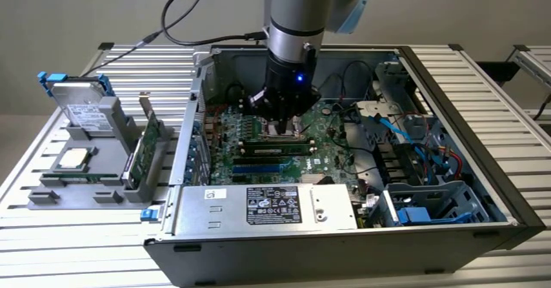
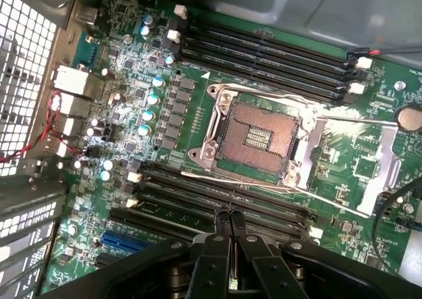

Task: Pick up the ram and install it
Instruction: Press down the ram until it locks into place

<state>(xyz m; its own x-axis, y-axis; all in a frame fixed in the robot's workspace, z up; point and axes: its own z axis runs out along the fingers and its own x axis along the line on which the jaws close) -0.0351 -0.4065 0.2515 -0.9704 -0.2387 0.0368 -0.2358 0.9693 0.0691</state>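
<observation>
Wrist view: the black gripper (image 2: 230,221), fingers clenched together and holding nothing, hung over long black slots (image 2: 217,197) beside the square metal-framed socket (image 2: 258,137). Exterior view: a thin green ram (image 1: 277,150) sat seated on the motherboard (image 1: 323,165).

motherboard (image 2: 165,114): green | slots (image 2: 264,55): black | ram (image 1: 275,150): green

A silver-grey cylindrical robot arm (image 1: 297,10) with a pale blue joint cap at two o'clock carries a black wrist section with a small blue light. The black gripper (image 2: 229,223) has two slim, angular, matte fingers.
</observation>
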